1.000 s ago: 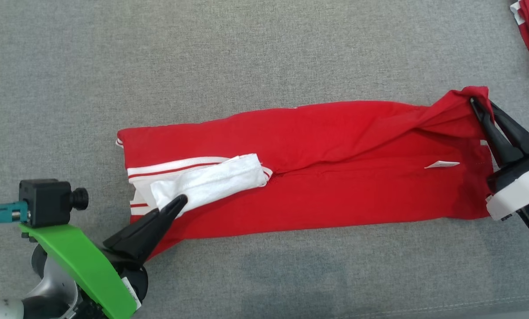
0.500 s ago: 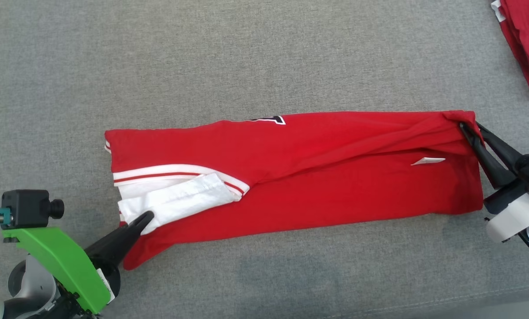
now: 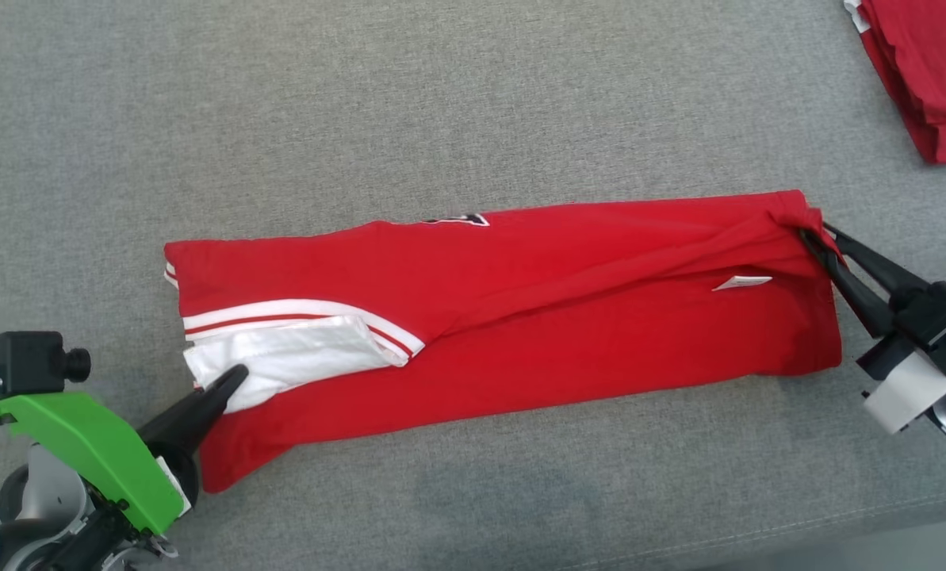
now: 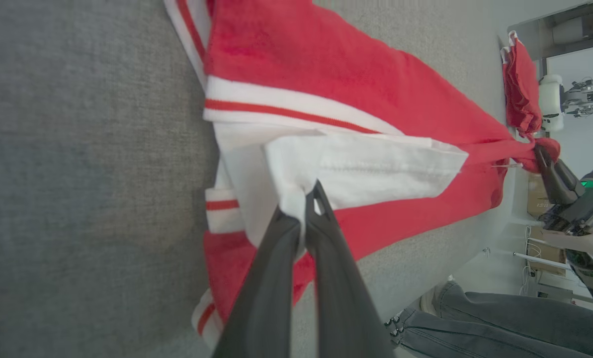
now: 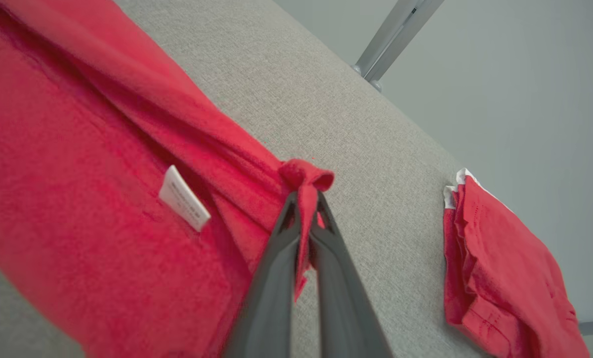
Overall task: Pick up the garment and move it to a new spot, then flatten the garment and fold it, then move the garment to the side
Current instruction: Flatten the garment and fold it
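The garment (image 3: 520,317) is a red shirt with white, red-striped sleeve trim, folded into a long band across the grey surface. My left gripper (image 3: 235,374) is shut on the white sleeve cloth (image 4: 356,169) at the band's left end; in the left wrist view its tips (image 4: 310,199) pinch a fold of that cloth. At the right end my right gripper (image 3: 812,235) is shut on a bunched red corner (image 5: 303,179) of the garment (image 5: 77,164). A small white label (image 3: 741,281) lies on the red cloth near that end.
Other red clothes (image 3: 921,71) lie piled at the far right of the padded grey table (image 3: 441,103); they appear again in the right wrist view (image 5: 505,273). A person's leg in grey jeans (image 4: 500,318) is beside the table's edge.
Both grippers have drawn their ends of the garment nearer to me, and the left gripper has come down. The head camera has shifted too.
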Motion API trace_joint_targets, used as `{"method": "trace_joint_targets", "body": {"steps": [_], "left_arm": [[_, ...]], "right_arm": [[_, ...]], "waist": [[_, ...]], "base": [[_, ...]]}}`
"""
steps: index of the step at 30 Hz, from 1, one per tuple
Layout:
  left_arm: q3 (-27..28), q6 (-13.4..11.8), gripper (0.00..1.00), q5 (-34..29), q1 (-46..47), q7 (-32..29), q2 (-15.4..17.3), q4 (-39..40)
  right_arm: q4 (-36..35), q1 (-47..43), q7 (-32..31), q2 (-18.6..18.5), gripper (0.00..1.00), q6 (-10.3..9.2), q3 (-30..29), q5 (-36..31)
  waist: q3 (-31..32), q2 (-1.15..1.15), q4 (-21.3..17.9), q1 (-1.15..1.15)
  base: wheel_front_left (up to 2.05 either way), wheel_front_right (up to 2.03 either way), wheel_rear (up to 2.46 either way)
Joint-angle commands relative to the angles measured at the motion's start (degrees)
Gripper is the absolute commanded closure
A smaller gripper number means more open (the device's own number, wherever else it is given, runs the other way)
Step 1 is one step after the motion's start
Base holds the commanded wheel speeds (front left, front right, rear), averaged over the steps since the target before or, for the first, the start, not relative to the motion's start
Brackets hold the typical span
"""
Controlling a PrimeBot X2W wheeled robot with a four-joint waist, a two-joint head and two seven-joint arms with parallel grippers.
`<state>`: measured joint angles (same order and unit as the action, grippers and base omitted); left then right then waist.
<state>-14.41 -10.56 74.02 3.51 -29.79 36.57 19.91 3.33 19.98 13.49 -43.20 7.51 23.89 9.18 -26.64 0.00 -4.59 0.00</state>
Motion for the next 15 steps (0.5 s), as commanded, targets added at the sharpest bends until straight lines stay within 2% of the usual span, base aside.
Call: {"method": "trace_joint_targets", "body": {"steps": [1,2,8,11,12,15], "left_arm": [[0.4,-0.1,0.27,-1.0,1.1,0.5,-0.2,-0.1],[0.6,-0.2,0.0,-1.1,1.2,0.8,-0.4,-0.2],[1.1,-1.1,0.0,-2.1,3.1,2.1,-0.8,-0.9],[1.4,-1.5,0.0,-3.3,3.8,3.1,-0.8,-0.5],[1.8,-1.8,0.0,-5.4,4.4,4.2,0.2,-0.5],[2.6,-2.2,0.0,-9.8,5.7,7.0,1.6,-0.8]], "right_arm": [[0.4,-1.0,0.4,-0.4,0.0,-0.05,0.1,-0.6],[0.3,-1.3,0.5,-0.6,0.0,-0.05,0.3,-0.9],[-0.7,-4.5,0.9,-1.4,0.0,-0.05,-0.4,-1.4],[-1.1,-6.3,1.0,-0.8,0.0,-0.05,-2.4,0.9],[-1.4,-7.7,1.1,0.9,0.0,-0.06,-5.2,4.6],[-1.9,-9.4,0.1,3.5,0.0,-0.05,-8.8,12.2]], "waist": [[0.1,0.0,-0.4,0.0],[0.2,0.0,-0.6,0.0],[0.3,0.0,-1.6,0.0],[0.3,0.0,-1.9,0.0],[0.3,0.0,-2.0,0.0],[0.0,0.0,-2.0,0.0]], "base": [[0.0,0.0,0.0],[0.0,0.0,0.0],[0.0,0.0,0.0],[0.0,0.0,0.0],[0.0,0.0,0.0],[0.0,0.0,0.0]]}}
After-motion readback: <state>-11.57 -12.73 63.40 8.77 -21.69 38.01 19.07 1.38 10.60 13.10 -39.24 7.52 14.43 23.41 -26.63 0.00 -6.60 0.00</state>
